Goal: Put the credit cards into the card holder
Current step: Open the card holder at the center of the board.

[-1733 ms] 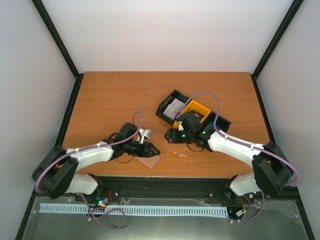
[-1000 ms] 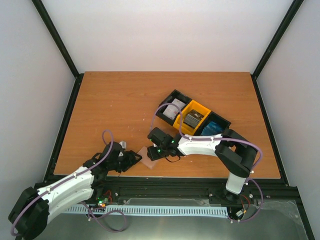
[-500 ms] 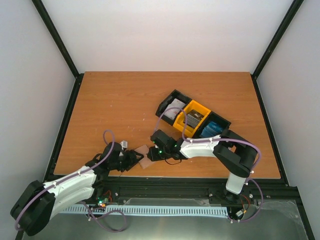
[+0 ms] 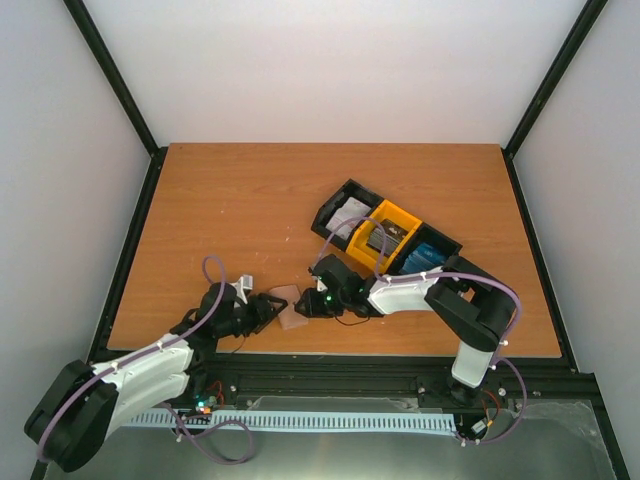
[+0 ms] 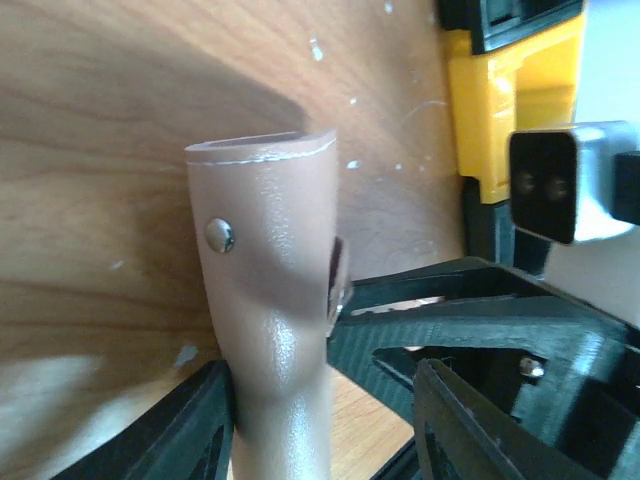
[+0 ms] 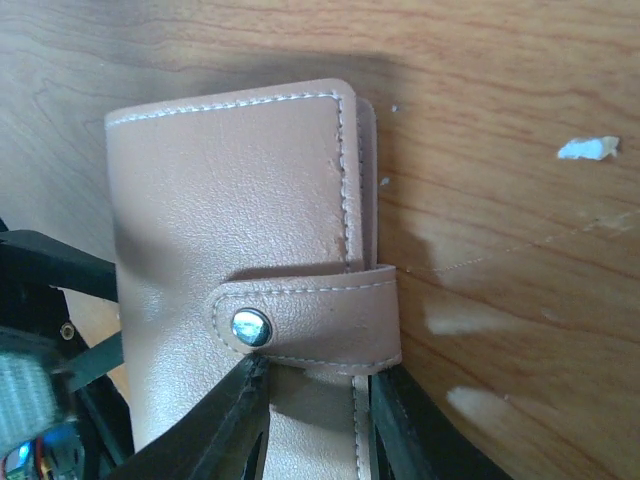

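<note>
Left arm (image 4: 145, 368), right arm (image 4: 405, 292): white shells, black joints; purple cable (image 4: 206, 268) looping along each; green light (image 4: 327, 298) by right arm's wrist

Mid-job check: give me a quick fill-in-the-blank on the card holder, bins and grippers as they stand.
1. The card holder has its strap snapped, so it is ___.
2. In the top view it lies ___ the left gripper and the right gripper.
3. The middle bin of the three is coloured ___.
Missing words: closed; between; yellow.

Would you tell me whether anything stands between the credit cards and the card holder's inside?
Yes: the card holder is folded shut, its strap snapped over the front edge. The credit cards lie apart in the bins.
</note>
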